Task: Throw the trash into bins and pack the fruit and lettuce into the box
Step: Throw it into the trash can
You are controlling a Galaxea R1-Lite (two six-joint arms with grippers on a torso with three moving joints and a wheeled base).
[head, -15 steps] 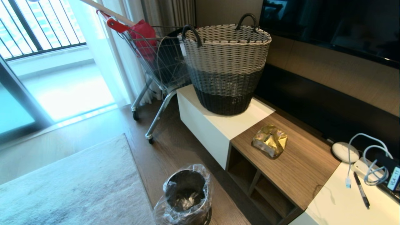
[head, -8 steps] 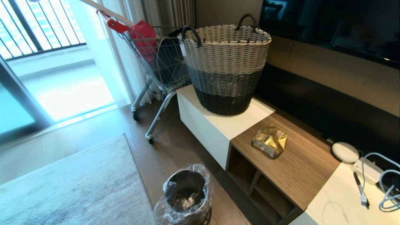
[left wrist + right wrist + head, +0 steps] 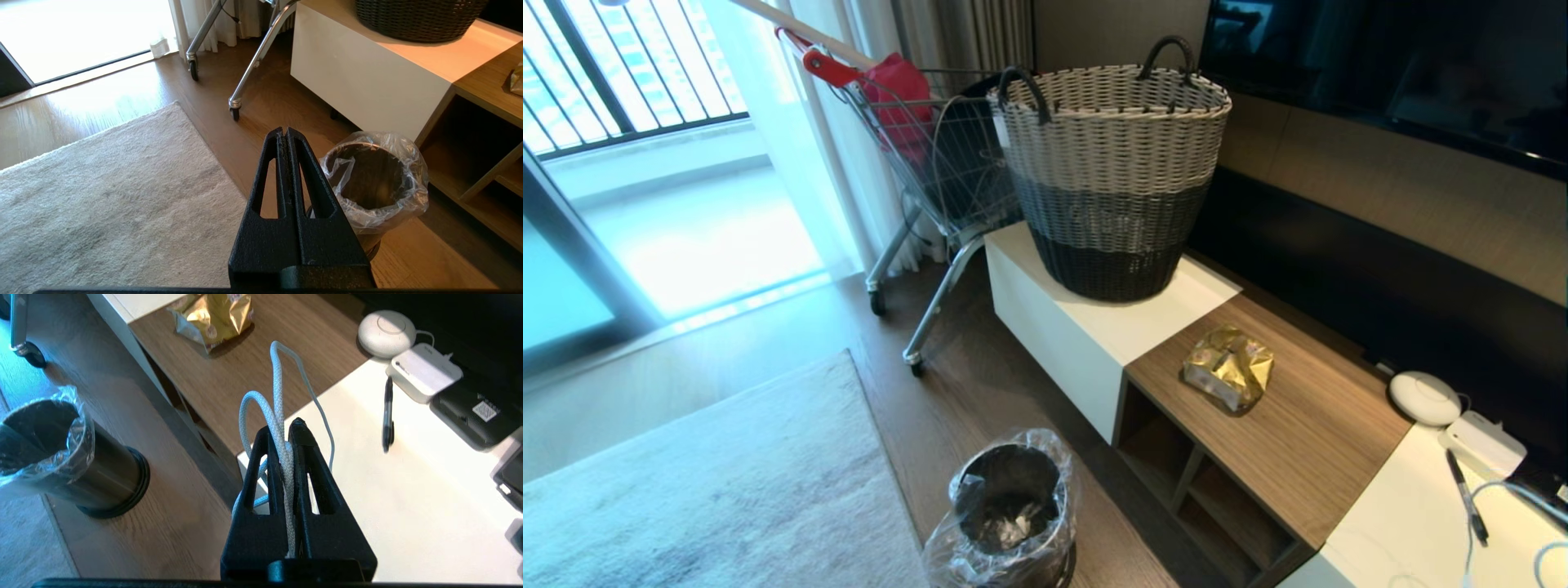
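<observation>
The gold snack wrapper (image 3: 1229,366) lies crumpled on the wooden cabinet top, also in the right wrist view as the wrapper (image 3: 212,318). A steel bin (image 3: 1011,510) with a clear liner stands on the floor before the cabinet, with something crumpled and white at its bottom. My right gripper (image 3: 282,430) is shut on a white braided cable (image 3: 278,388), over the white cabinet top's near edge, well short of the wrapper. My left gripper (image 3: 284,131) is shut and empty, hanging beside the bin (image 3: 374,179). Fruit, lettuce and box are out of view.
A tall woven basket (image 3: 1111,175) stands on the white cabinet end, with a shopping cart (image 3: 931,155) behind it. On the right lie a white puck (image 3: 1424,397), a white adapter (image 3: 1486,443), a pen (image 3: 1467,498) and a black device (image 3: 474,416). A pale rug (image 3: 711,490) covers the floor on the left.
The white cable has been pulled from beside the puck and adapter down toward the lower right corner of the head view. Wrapper, bin and left gripper have stayed put.
</observation>
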